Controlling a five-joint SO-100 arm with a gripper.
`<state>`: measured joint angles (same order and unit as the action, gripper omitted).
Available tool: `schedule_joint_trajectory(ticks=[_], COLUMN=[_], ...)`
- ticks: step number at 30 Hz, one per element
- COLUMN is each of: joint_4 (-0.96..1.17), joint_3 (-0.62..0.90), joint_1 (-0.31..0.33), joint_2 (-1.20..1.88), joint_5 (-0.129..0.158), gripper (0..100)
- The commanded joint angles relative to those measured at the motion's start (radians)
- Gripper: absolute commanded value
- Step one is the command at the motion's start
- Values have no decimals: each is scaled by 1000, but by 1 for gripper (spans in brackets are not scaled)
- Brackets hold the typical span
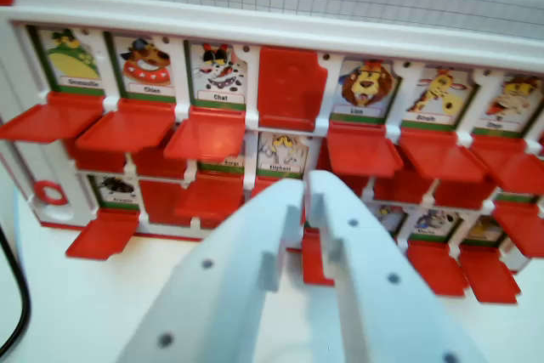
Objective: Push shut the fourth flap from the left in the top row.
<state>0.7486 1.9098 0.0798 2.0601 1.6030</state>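
Across top row of white game board (255, 27), fourth flap (291, 87) from wrist view's left standing upright, covering its picture; neighbouring flaps (208, 133) lying open. White gripper (304, 189) hovering below it, fingers nearly together, gripping nothing.

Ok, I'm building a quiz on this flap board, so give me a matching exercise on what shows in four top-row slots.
Slots, counted from the wrist view's left:
1. first slot
2. third slot
3. fourth slot
4. fifth slot

What shows:
A. plain red flap, closed
B. lion picture
C. green crocodile picture
D. black-and-white cat picture

Pairs: 1-C, 2-D, 3-A, 4-B
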Motion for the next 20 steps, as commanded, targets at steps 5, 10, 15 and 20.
schedule_joint_trajectory(ticks=[5,10,15,20], joint_4=[296,494,627,683], joint_3=[110,160,209,216], joint_1=[23,21,20,18], joint_2=[592,850,1039,1108], joint_5=[8,15,29,44], gripper=[0,0,0,0])
